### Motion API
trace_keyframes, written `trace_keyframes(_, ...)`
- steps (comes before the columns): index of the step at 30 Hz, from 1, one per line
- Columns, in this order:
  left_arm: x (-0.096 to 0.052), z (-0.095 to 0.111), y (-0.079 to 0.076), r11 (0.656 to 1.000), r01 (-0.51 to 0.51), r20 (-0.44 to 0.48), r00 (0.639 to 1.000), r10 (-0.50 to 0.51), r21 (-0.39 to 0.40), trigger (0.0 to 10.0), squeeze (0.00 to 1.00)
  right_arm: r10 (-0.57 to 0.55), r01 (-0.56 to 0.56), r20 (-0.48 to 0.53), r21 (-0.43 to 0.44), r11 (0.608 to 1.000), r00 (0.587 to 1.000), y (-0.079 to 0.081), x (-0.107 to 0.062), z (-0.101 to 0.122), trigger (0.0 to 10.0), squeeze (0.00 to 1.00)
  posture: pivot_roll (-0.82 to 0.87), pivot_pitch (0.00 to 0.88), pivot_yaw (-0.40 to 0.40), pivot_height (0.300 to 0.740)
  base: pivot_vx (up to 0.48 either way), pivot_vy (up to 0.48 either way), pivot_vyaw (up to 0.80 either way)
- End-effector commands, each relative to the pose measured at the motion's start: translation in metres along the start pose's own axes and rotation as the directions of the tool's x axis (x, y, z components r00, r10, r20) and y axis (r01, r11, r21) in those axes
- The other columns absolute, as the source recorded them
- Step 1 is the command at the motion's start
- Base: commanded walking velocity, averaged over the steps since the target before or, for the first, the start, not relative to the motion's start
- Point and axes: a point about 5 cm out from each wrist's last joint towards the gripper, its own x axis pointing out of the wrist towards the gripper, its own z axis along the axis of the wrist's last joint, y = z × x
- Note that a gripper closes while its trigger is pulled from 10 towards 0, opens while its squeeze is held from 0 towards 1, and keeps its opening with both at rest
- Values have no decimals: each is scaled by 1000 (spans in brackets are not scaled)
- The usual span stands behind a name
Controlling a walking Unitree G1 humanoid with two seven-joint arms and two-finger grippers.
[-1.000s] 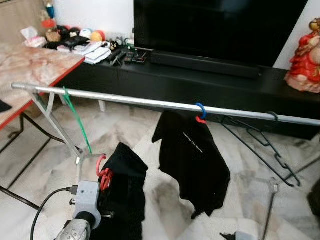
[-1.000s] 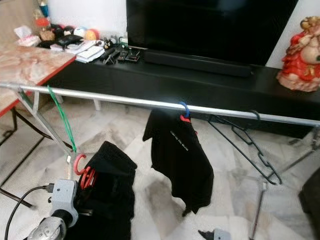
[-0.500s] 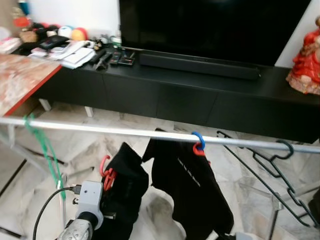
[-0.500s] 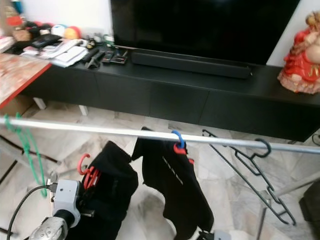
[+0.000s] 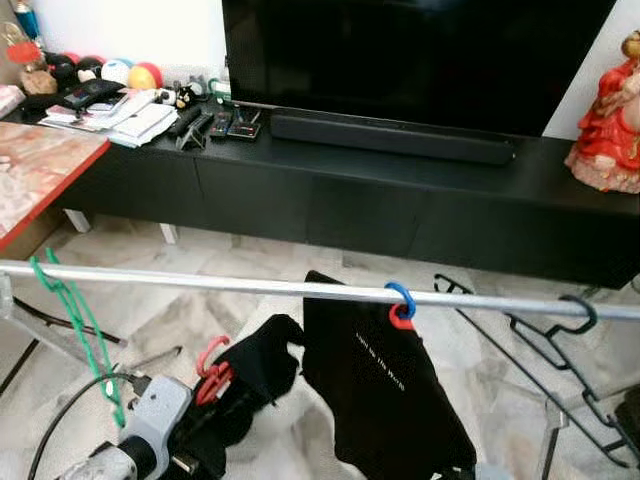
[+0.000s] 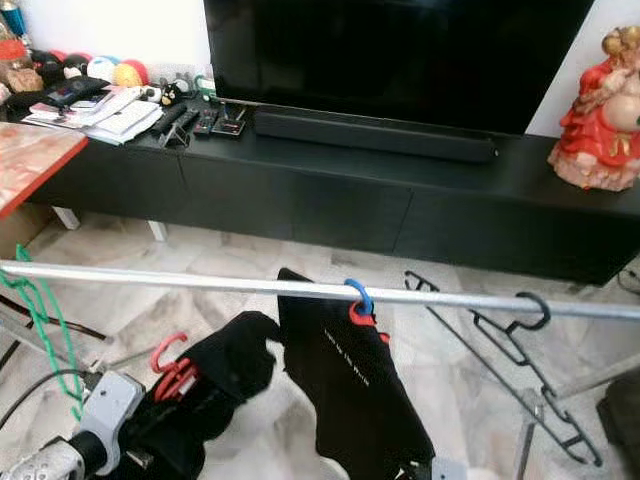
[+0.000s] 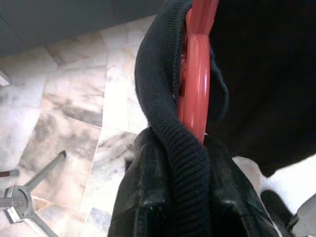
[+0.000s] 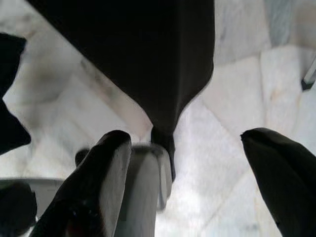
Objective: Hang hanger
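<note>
Television (image 5: 420, 50) above soundbar (image 5: 390, 137), red figurine (image 5: 607, 110)

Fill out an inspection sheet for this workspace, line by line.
Surface: marble floor.
Job's things: red hanger carrying a black garment, below the metal rail.
Clutter: black shirt, green hanger, black hanger on the rail.
Grippers: left gripper shut on red hanger; right gripper open, low by the shirt.
Cables: black cable at left wrist.
Surroundings: TV, red figurine.
</note>
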Motion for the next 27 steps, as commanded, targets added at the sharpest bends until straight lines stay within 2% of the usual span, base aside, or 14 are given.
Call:
trace_keyframes(1,5,24,3,999,-23,109,994,19,36,10000,0,-7,7,-10,-5,1000,1000,-3,-1,-1,10000,0,10,128,-42,740,0,0,0)
trace_keyframes(2,8,28,4,998,-37,119,992,32,47,10000,0,-7,7,-10,-7,1000,1000,-3,-1,-1,10000,0,9,129,-43,740,0,0,0)
trace_keyframes(6,17,46,1,998,-55,204,977,54,0,10000,0,-7,6,-11,-13,1000,1000,-4,-1,-1,10000,0,6,129,-45,740,0,0,0)
trace_keyframes(11,20,54,3,994,-83,251,963,99,-72,10000,0,-6,5,-12,-23,1000,1000,-3,-1,-1,10000,0,0,127,-44,740,0,0,0)
trace_keyframes(15,20,54,5,992,-91,248,963,110,-87,10000,0,-3,3,-14,-28,1000,1000,-3,-1,-1,10000,0,1,125,-44,740,0,0,0)
trace_keyframes(16,21,54,9,983,-118,241,959,149,-140,10000,0,-3,2,-16,-31,1000,1000,-3,-1,-1,10000,0,2,124,-43,740,0,0,0)
trace_keyframes(18,23,55,15,969,-173,222,952,211,-178,10000,0,-3,3,-17,-31,1000,1000,-3,-1,-1,10000,0,3,121,-44,740,0,0,0)
trace_keyframes(23,26,55,21,951,-221,197,944,265,-217,10000,0,0,-1,-18,-33,999,1000,-3,-1,-1,10000,0,-1,113,-42,740,0,0,0)
trace_keyframes(27,29,52,25,922,-270,154,935,321,-278,10000,0,3,-4,-20,-39,999,1000,-3,-1,-2,10000,0,-6,107,-42,740,0,0,0)
